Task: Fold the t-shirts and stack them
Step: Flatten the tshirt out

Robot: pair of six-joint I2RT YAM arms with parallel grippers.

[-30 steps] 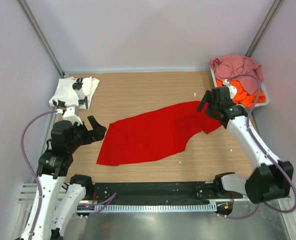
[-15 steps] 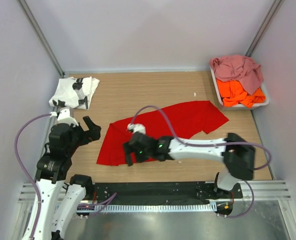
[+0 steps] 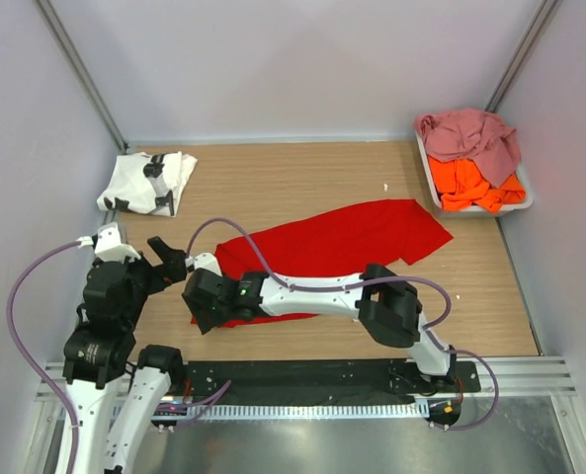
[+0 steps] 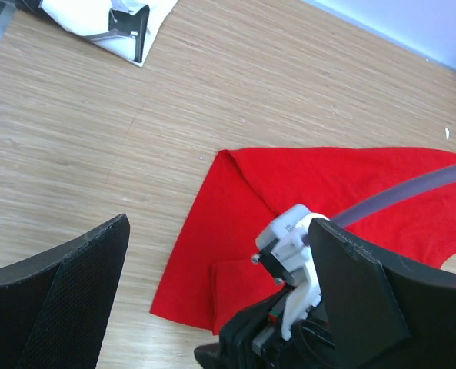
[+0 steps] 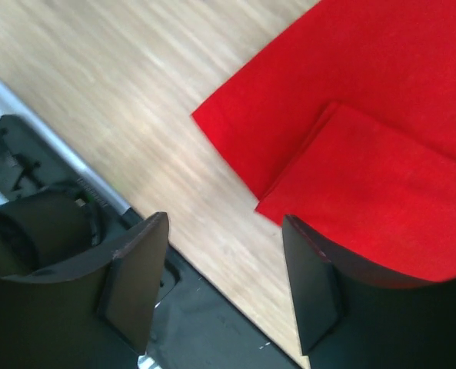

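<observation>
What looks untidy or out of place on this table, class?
The red t-shirt lies skewed across the table, only folded in half, its near-left corner doubled over. The pink t-shirt and orange t-shirt sit heaped in the tray, the pink one draping over its rim. The white t-shirt looks only roughly folded.

Light: bright, even, diffuse | Shadows: faint, soft | Top and left wrist views: sharp | Right wrist view: table (image 5: 135, 77) grain motion-blurred
</observation>
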